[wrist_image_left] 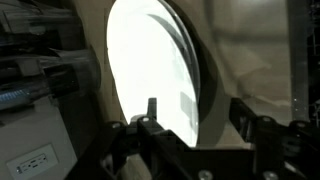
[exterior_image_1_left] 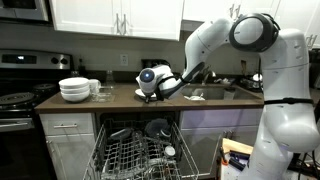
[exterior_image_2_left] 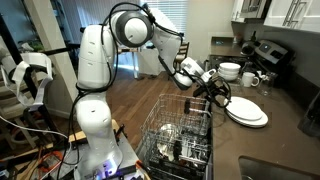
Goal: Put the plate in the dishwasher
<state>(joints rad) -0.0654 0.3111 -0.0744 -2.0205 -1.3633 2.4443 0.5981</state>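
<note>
the gripper point(exterior_image_2_left: 213, 90) hung low over the counter point(exterior_image_2_left: 265, 140) with its jaws spread apart, clamping nothing. in the wrist view the white plate point(wrist_image_left: 150, 70) lay on the counter just under it, the rim between the fingers point(wrist_image_left: 245, 112). the dishwasher point(exterior_image_2_left: 180, 135) stood open below the counter edge, with the wire rack pulled out.

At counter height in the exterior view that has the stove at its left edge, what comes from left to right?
stove → stack of white bowls → gripper → robot's body
</note>
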